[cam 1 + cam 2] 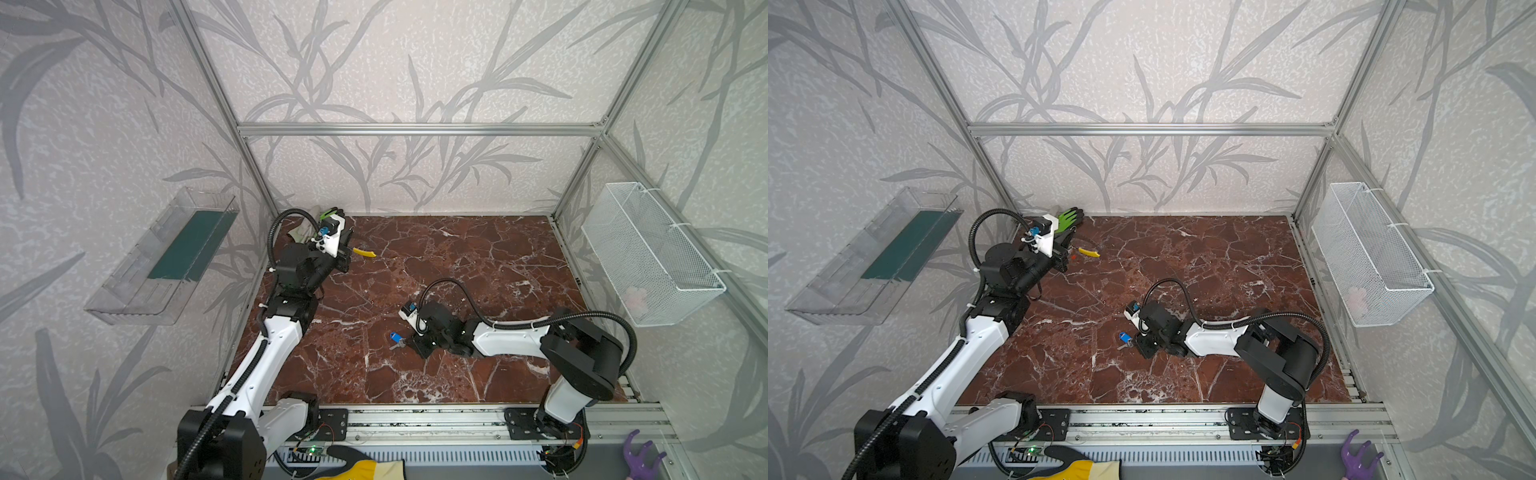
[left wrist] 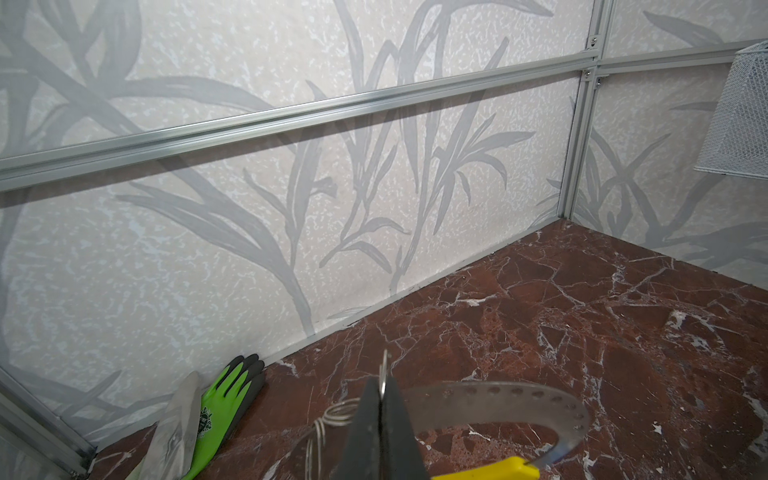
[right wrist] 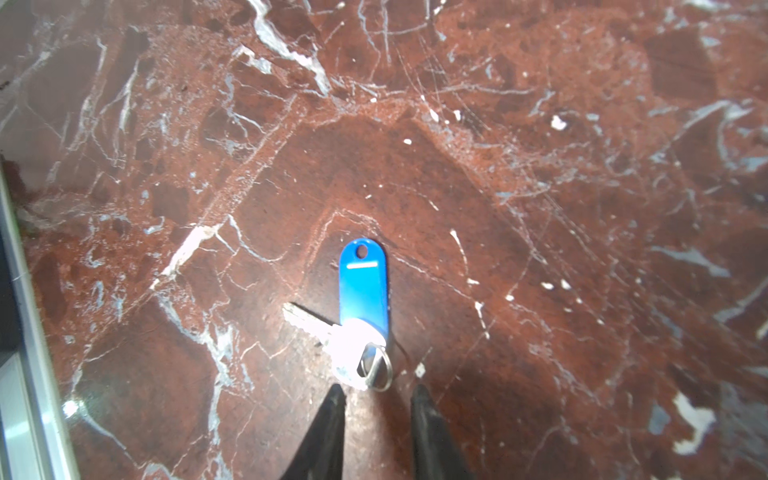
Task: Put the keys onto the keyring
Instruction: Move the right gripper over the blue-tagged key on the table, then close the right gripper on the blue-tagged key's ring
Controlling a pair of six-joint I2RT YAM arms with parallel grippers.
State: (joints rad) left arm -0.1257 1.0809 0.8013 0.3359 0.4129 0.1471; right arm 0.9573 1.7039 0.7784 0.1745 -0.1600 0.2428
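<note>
In both top views the left arm reached to the far left corner of the red marble surface (image 1: pixel 478 270). The left gripper (image 1: pixel 348 254) sat just beside the keyring (image 1: pixel 365 252), of which only the yellow section showed clearly. The grey rest of the hoop was too thin to follow there. A green glove (image 1: pixel 1070 218) lay against the back wall behind that gripper. The right arm stretched low across the near half of the surface, and the right gripper (image 1: pixel 409 344) pointed at the blue key (image 1: pixel 397 337). That key lay flat near the middle of the surface, well apart from the keyring. A wire basket (image 1: pixel 648 253) hung on the right wall.

In the left wrist view the jaws were pressed together on a thin metal part of the keyring (image 2: pixel 498 399) that stood up between their tips. The hoop's grey band, dotted with small holes, curved out from behind the jaws and came round to its yellow section. A coil of thin wire (image 2: pixel 336 415) showed on the other side of the jaws, and the green glove (image 2: pixel 220 407) lay by the wall.

In the right wrist view the jaws of the right gripper (image 3: pixel 378 401) stood apart with nothing between them. The blue key (image 3: pixel 363 286) lay just ahead of the tips, its blue tag pointing away and its silver blade angled off to one side. Its small split ring (image 3: pixel 380 370) was nearest the gap.
</note>
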